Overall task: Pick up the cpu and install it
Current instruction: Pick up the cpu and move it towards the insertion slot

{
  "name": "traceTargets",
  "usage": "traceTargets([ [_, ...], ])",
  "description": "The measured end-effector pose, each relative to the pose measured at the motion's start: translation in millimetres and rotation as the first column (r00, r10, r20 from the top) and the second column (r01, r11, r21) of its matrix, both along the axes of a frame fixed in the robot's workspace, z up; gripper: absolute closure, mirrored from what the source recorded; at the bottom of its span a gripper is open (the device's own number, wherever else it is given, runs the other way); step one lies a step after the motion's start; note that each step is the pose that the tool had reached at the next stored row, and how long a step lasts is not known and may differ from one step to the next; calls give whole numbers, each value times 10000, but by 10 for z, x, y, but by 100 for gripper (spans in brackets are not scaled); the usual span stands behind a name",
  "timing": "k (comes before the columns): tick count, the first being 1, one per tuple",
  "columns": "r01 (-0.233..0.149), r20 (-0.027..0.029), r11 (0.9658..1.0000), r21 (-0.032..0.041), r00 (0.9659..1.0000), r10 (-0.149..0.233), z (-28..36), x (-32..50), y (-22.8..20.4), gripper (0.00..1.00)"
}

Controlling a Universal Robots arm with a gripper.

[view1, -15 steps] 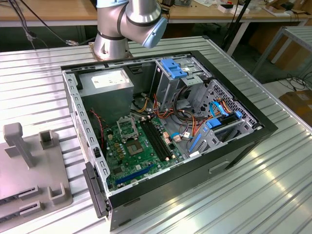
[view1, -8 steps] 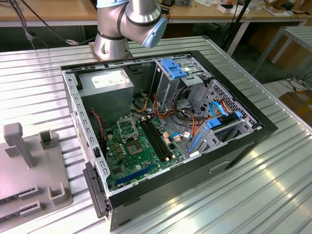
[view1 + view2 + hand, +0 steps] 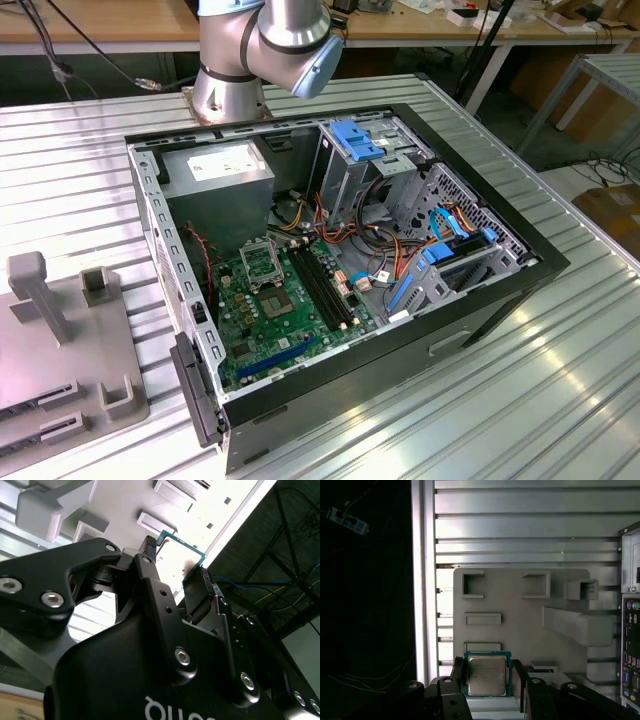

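Gripper [image 3: 488, 665]: I saw its fingers [image 3: 459, 672] clenched on two opposite edges of the cpu [image 3: 487, 676].
Cpu: it was between the fingers, its metal face up, over the grey holder [image 3: 520, 625].
Holder: it lay on the ribbed table [image 3: 500, 400], at the exterior view's left of the open case [image 3: 480, 300].
Board [image 3: 265, 330]: green, inside the case.

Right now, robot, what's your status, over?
Status: gripper shut on the cpu. Chip at the grey tray edge. The raised blocks stand apart from it.
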State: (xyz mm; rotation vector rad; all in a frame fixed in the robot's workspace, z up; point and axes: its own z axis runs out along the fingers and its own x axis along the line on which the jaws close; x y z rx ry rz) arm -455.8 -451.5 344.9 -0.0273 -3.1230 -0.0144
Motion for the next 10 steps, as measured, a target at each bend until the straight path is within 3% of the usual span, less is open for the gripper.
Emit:
traceTargets([
  [10,0,2,10000,3,10000,0,56,0,0,53],
])
